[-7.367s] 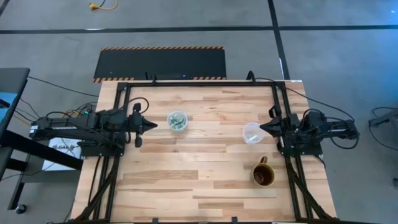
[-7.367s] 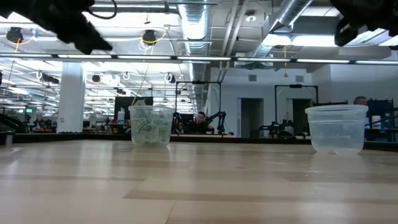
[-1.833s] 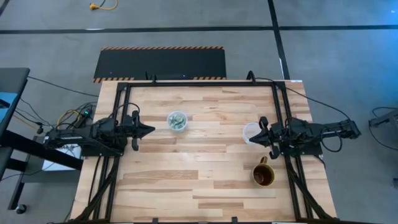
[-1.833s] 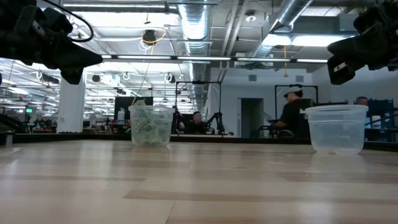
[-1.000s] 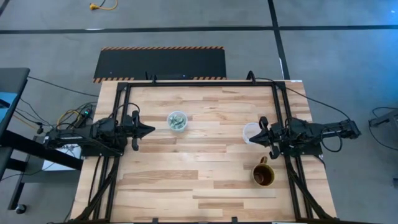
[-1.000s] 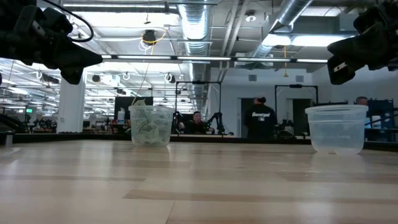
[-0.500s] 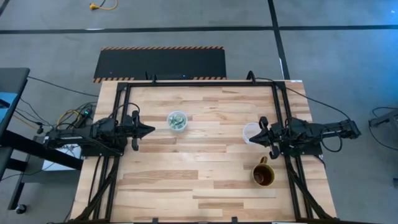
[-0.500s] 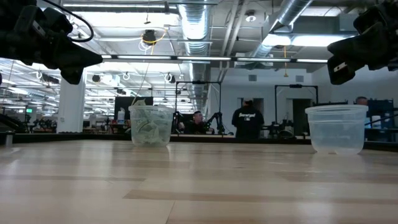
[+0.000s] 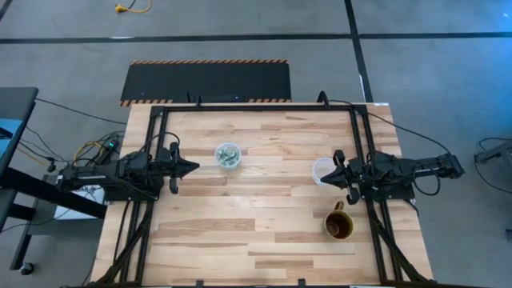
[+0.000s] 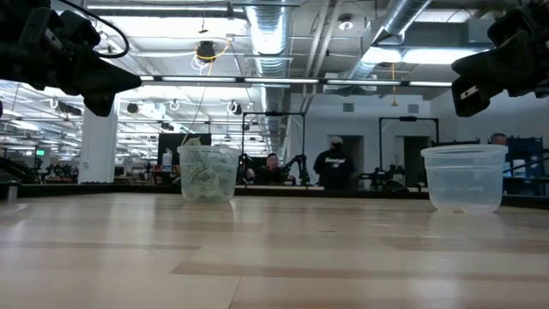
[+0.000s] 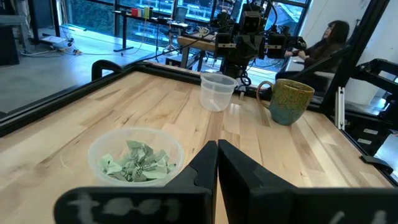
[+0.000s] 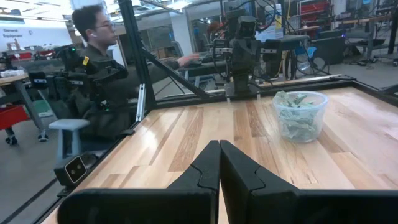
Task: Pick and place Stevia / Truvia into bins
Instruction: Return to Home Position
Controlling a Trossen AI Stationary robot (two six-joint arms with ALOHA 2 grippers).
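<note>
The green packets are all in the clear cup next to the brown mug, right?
No. The left wrist view shows the green packets in the other clear cup, apart from the brown mug; the cup next to that mug is empty.

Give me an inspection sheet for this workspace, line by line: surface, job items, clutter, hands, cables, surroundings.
Surface: wooden table; no loose sachets seen.
Job's things: left cup holds green-and-white sachets; right cup looks empty.
Clutter: brown mug near the right cup, apart from it.
Hands: left hand shut, empty, left of the left cup; right hand shut, empty, raised beside the right cup.
Cables: cables trail on the floor left of the table.
Surroundings: striped mat beyond the table; person standing in the room behind.
</note>
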